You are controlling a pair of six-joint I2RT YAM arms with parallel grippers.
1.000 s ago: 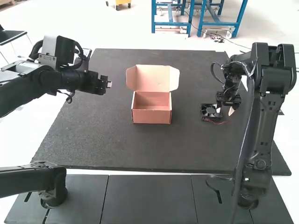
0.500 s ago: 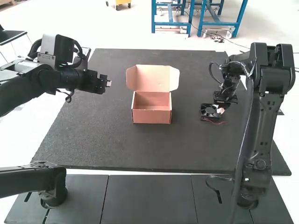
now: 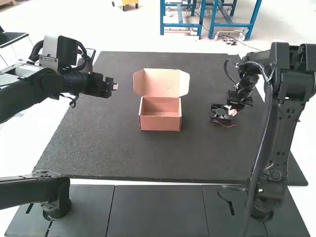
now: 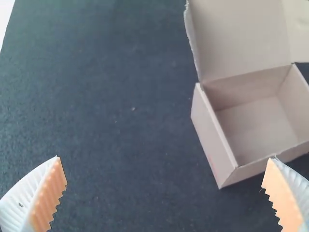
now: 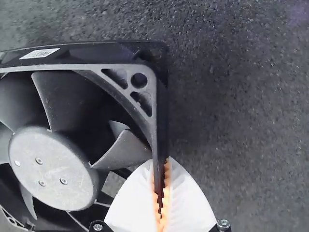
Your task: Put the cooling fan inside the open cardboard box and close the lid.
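High view: my right claw [image 3: 232, 109] grips the black square plastic cooling fan [image 3: 220, 113], with the open brown cardboard box [image 3: 160, 114] well off to its left.
Left wrist view: my left claw [image 4: 164, 193] gapes wide, the box ahead of it, likely waiting to close the lid [image 4: 236, 34].
Right wrist view: my white ribbed fingers [image 5: 188, 203] pinch the fan's thin frame edge, a grip for lifting.

Black fan [image 5: 46, 169], tan cardboard box [image 3: 160, 121]

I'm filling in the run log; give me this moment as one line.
right hand: shut on fan | left hand: open, apart from box | box: empty, lid up
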